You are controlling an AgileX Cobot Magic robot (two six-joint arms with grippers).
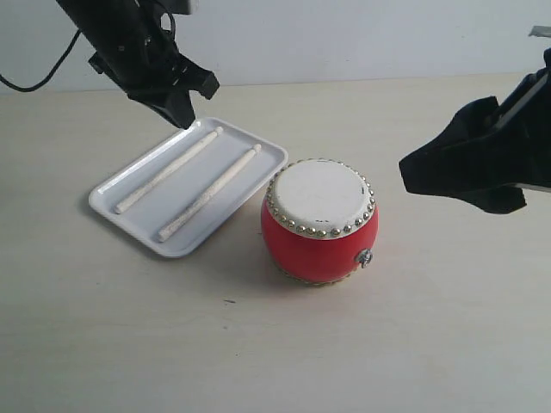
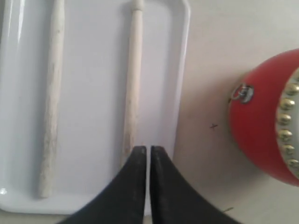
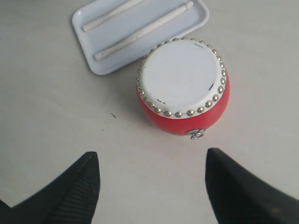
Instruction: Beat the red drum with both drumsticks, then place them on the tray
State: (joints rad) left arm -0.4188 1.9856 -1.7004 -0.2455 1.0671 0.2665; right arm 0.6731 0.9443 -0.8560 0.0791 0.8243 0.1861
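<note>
The red drum stands upright on the table, cream skin up. Left of it lies the white tray with both drumsticks side by side in it, one farther from the drum, the other nearer. My left gripper hangs above the tray's far end, shut with nothing between its fingers. My right gripper hovers to the right of the drum, partly open and empty.
The pale tabletop stretches all round the drum and tray. A light wall runs along the back. A black cable hangs at the upper left.
</note>
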